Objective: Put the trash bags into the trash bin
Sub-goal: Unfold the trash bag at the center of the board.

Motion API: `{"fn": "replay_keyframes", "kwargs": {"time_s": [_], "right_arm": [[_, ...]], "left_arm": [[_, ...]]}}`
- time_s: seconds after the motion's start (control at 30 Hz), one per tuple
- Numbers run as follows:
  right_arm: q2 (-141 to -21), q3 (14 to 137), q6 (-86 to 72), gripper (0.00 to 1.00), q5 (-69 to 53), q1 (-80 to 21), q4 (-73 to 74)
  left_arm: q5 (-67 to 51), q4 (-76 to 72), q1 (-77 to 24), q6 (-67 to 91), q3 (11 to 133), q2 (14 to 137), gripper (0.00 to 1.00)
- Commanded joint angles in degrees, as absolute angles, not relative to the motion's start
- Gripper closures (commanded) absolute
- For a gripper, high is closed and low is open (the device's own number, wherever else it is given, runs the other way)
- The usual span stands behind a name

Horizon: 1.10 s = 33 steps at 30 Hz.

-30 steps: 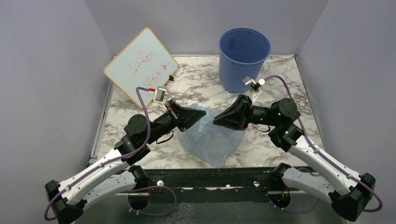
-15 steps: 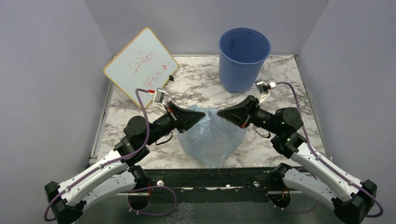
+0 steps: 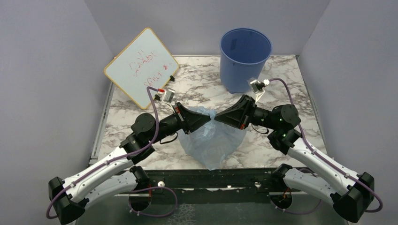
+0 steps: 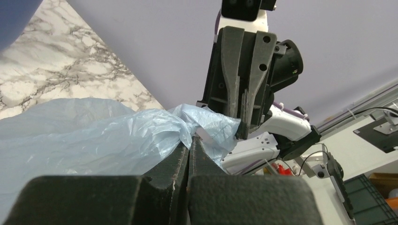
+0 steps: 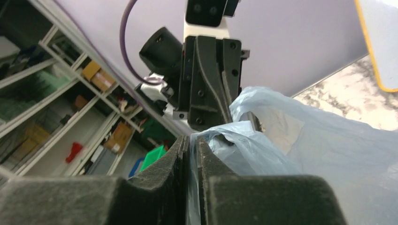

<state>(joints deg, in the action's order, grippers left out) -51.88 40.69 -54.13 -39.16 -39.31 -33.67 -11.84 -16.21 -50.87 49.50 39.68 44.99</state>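
Light-blue film, thin and crinkled: the trash bag (image 3: 213, 140) is hanging over the marble-patterned desk (image 3: 202, 84), its top being held up between the arms, apart from the trash bin (image 3: 241, 75) standing behind. The left pincer (image 3: 206, 121) is pinching a gathered fold, jaws fully closed. The right pincer (image 3: 219, 119) is nipping the neighbouring fold, jaws all but together. The bag is looking near-weightless, floppy and slippery, so bunched film near its mouth is offering the surest hold. Red writing on the whiteboard (image 3: 141, 65) is showing, but it is too faint to read.
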Motion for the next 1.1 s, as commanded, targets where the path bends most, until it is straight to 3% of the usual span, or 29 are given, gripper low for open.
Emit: {"fn": "replay_keyframes", "kwargs": {"time_s": [0.0,0.37,1.07], "right_arm": [[-53.9,45.9,-51.4,0.82,-49.3,-39.5,-30.1],[-56.4,48.9,-46.7,0.58,-52.5,-39.5,-20.5],[-52.1,54.8,-34.9,0.53,-41.4,-39.5,-0.1]], "left_arm": [[-9.1,-18.4,-51.0,49.2,39.7,43.0,1.00],[-11.3,-19.8,-51.1,49.5,39.9,44.4,1.00],[-14.8,-19.9,-51.0,48.1,41.3,46.2,1.00]]}}
